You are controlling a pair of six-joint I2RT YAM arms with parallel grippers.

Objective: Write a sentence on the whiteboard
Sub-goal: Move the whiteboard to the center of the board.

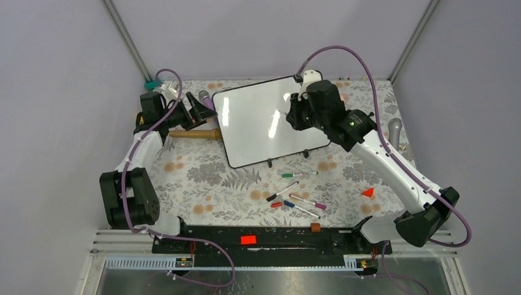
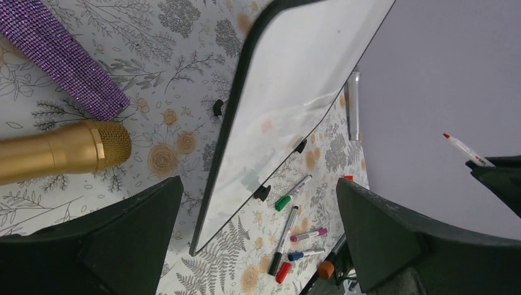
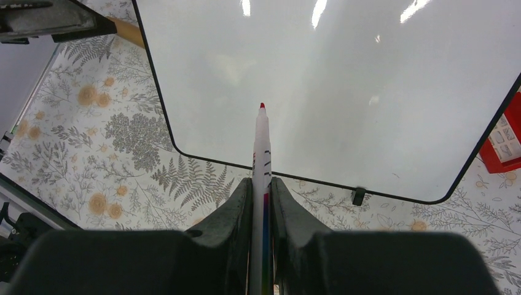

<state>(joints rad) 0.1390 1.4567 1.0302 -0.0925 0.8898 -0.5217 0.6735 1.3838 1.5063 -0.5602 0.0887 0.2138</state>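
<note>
The whiteboard lies flat at the back middle of the flowered table, glossy white with a thin black rim, and no sentence shows on its surface. My right gripper hovers over the board's right part, shut on a white marker whose red tip points at the board from above. That marker also shows in the left wrist view. My left gripper sits just off the board's left edge, open, with nothing between its fingers.
A gold microphone and a purple glitter one lie left of the board. Several capped markers and a red cap lie in front of it. A grey microphone and a red triangle are at the right.
</note>
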